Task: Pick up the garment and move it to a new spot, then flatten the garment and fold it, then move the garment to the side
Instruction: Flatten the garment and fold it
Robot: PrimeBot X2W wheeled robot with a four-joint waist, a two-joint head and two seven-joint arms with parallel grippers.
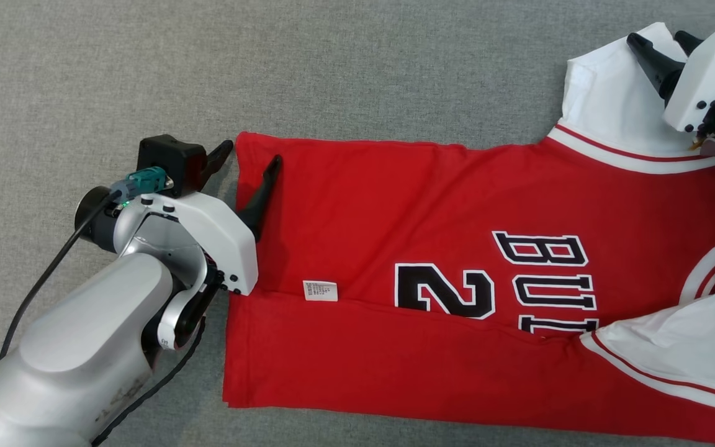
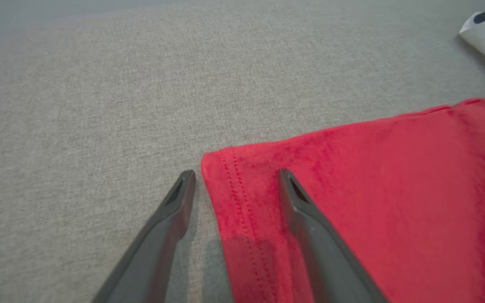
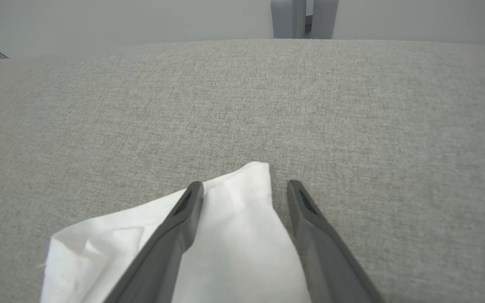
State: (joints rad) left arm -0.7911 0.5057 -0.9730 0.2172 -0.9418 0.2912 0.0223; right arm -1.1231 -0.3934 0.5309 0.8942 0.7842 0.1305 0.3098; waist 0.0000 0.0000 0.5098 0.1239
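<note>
The grey cloth-covered counter (image 1: 395, 62) carries the garment (image 1: 395, 205), a red jersey with white sleeves. It lies spread lengthwise, hem toward the counter's left and sleeves toward its right edge. A crease runs along its length and cuts across the printed number, so one long fold looks already made.

The left jaws stand wide at the far hem corner (image 2: 225, 168). One finger (image 2: 171, 219) is over bare counter just outside the hem; the other (image 2: 305, 219) is over red cloth. The right jaws are also wide, set about the tip of the far white sleeve (image 3: 242, 185), holding nothing.

The main risk is a shallow bite. At the hem corner the jaws could close on only the top layer, or slip off the stitched edge; the layers would then part on lifting. The sleeve tip is loose cloth well away from the body, so a pull there may only stretch the sleeve and leave the shoulder sagging. Uneven lifting by the two arms would skew the next fold. Dragging could open the crease near the small white label (image 1: 320, 290).
</note>
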